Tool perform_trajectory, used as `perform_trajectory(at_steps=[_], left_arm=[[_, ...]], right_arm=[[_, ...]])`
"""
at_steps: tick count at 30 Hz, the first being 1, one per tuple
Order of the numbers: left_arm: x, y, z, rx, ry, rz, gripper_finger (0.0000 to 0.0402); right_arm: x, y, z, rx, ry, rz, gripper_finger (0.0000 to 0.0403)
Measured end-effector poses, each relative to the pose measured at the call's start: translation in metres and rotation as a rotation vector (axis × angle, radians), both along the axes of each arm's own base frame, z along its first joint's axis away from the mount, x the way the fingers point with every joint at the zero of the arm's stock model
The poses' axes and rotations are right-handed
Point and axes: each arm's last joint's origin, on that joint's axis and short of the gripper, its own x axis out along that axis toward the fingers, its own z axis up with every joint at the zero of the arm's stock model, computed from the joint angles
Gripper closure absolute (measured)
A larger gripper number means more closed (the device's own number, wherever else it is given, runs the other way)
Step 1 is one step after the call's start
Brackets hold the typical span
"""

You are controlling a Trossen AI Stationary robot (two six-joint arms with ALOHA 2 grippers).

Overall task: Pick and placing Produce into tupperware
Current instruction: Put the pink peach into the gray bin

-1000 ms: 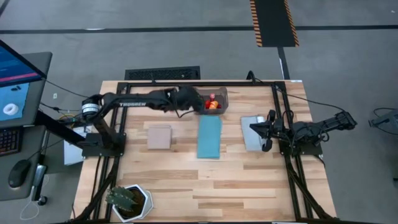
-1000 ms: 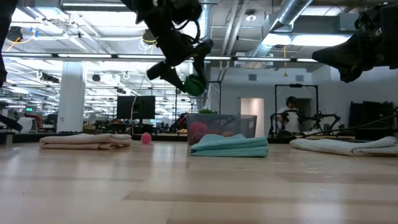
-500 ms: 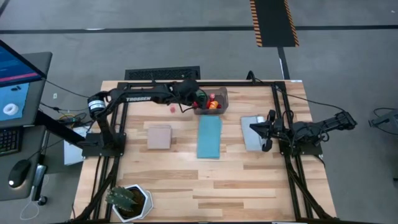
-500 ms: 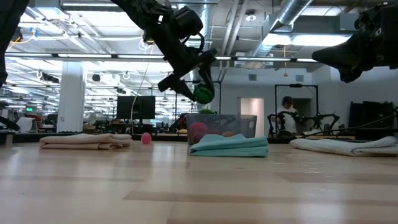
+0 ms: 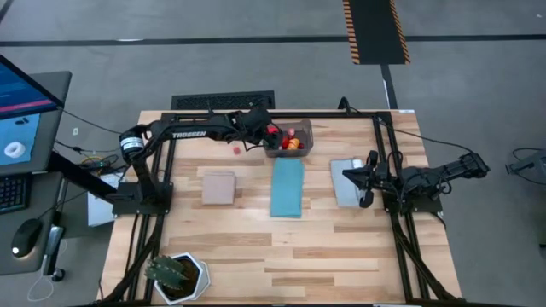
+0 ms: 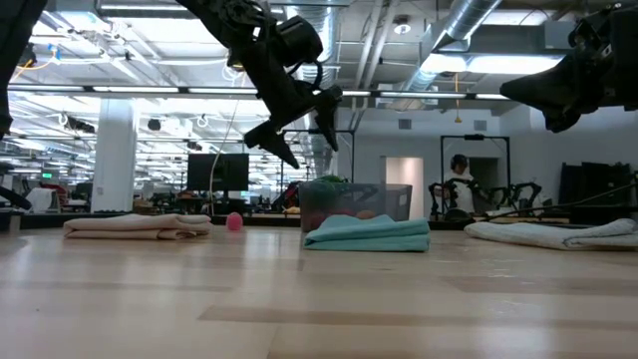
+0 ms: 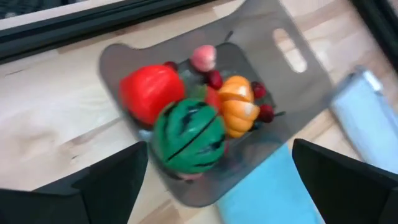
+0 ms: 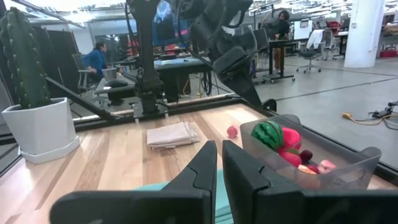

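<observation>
Green striped toy watermelon [image 7: 188, 137] atop produce in grey tupperware [image 5: 288, 139] at tabletop [image 5: 256, 247] back edge. Left gripper [image 6: 301, 128] above, fingers apart, empty. Right gripper [image 5: 364, 181] parked over grey cloth [image 5: 345, 183], fingers nearly together.

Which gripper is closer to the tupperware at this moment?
The left. The left gripper hangs open right above the tupperware at its left end, with nothing held. The right gripper waits well off to the right, above the grey mat.
</observation>
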Motion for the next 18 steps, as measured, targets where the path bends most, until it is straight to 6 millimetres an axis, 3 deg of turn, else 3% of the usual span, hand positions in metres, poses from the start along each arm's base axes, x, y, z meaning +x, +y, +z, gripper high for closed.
perform_trajectory(at_steps=[4,18], left_arm=[[-0.008,-0.001,0.003,0.029,0.058,0.077,0.0016],[-0.036,0.0,-0.011,-0.116,0.297,0.223,0.0016]], right_arm=[[0.0,0.0,0.0,0.0,0.0,0.0,0.0353],[0.0,0.0,0.0,0.0,0.0,0.0,0.0353]])
